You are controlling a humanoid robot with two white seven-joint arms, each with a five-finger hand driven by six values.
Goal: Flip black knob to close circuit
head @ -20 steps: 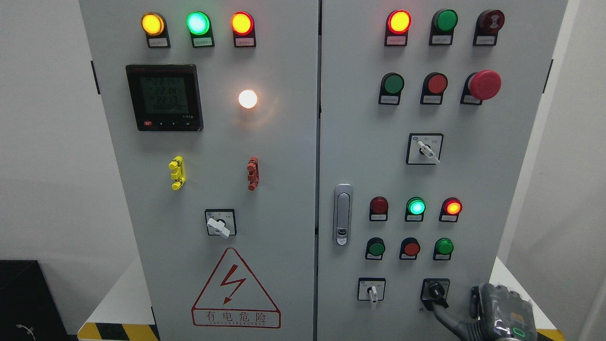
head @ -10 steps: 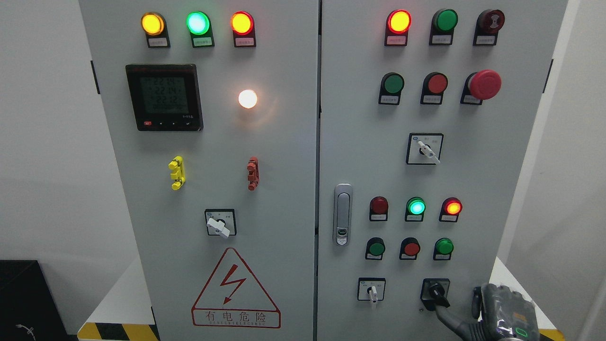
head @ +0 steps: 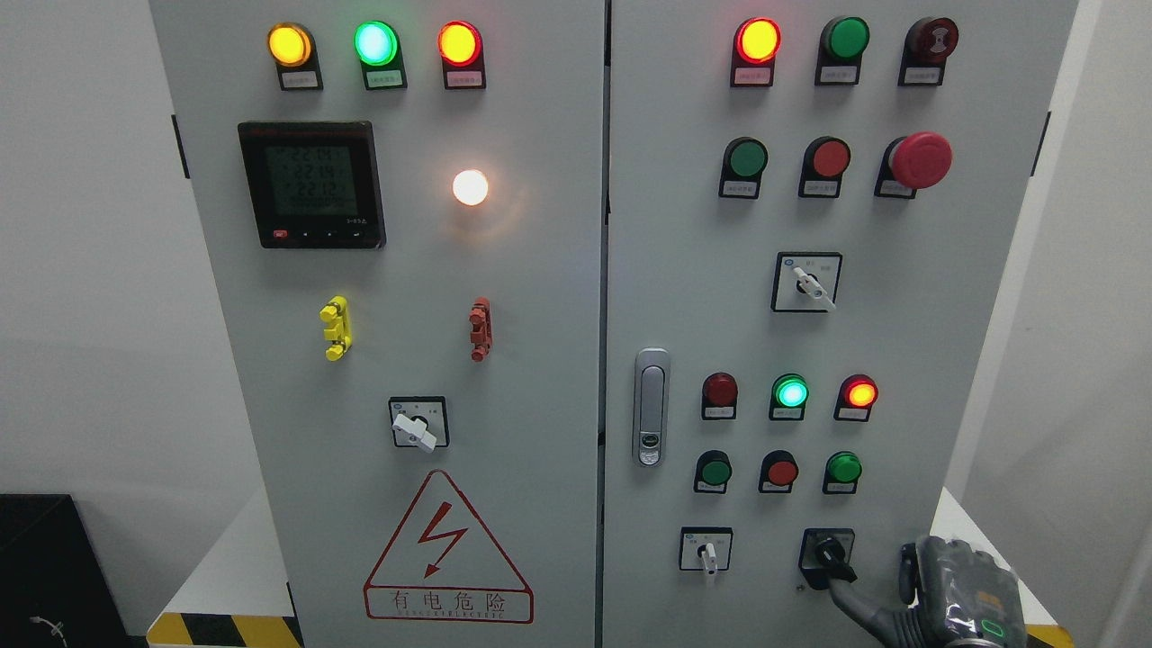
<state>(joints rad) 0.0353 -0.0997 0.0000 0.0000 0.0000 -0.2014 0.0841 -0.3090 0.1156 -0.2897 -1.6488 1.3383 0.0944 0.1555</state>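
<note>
My right robot hand (head: 936, 598) sits at the cabinet's lower right, one finger (head: 850, 596) stretched onto the black knob (head: 830, 558), gripping nothing. I'd push its lever sideways firmly, fingertip on the handle so it can't slip.

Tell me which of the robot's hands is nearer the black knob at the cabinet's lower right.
Right. The right hand comes in at the lower right, one finger reaching up to the black knob and seeming to touch its lower edge. The left hand is out of view.
</note>
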